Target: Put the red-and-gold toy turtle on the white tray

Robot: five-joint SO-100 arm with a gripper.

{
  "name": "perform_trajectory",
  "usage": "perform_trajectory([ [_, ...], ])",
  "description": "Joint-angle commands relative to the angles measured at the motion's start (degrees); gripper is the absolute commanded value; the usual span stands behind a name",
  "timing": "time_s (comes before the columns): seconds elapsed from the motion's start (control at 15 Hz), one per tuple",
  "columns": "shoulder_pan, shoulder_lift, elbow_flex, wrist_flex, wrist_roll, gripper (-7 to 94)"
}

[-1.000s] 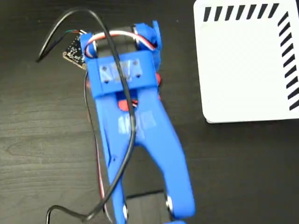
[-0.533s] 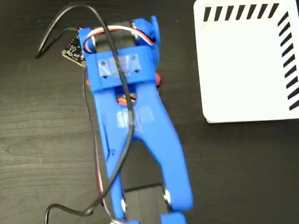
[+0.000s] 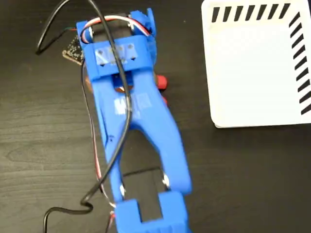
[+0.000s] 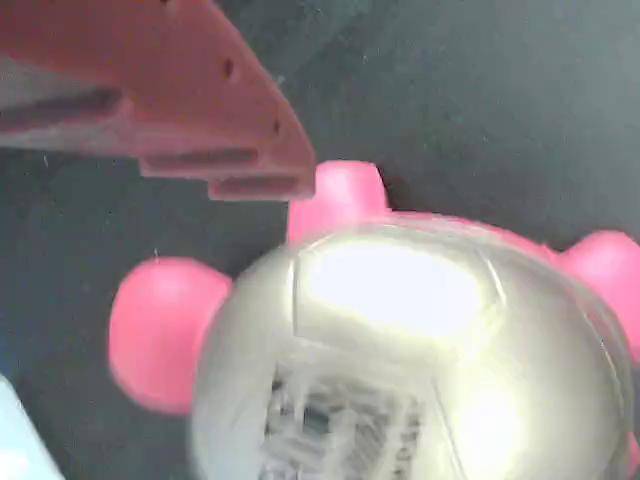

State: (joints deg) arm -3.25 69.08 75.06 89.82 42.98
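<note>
Gripper state cannot be told: wrist view shows one finger [image 4: 170, 110] at 11 o'clock above the red-and-gold toy turtle [image 4: 400, 350]. Fixed view: turtle [image 3: 160, 82] on the dark table [image 3: 243, 179], mostly under the blue arm [image 3: 136, 121]. White tray [image 3: 252, 68] at 3 o'clock, holding nothing.

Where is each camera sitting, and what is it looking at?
Fixed view: sits high above the dark table, looking straight down at the blue arm, the white tray and a red bit of the toy turtle peeking out beside the arm.
Wrist view: rides on the arm, looking close down at the turtle's shiny shell; one finger of the pincer shows at top left.
Both views show the turtle and the dark table.
</note>
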Motion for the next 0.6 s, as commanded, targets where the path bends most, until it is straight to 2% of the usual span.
perform_trajectory([
  [0.0,-1.1,0.3,-2.5,-0.5,1.5,54],
  [0.53,0.9,-5.6,-2.6,-4.2,1.7,54],
])
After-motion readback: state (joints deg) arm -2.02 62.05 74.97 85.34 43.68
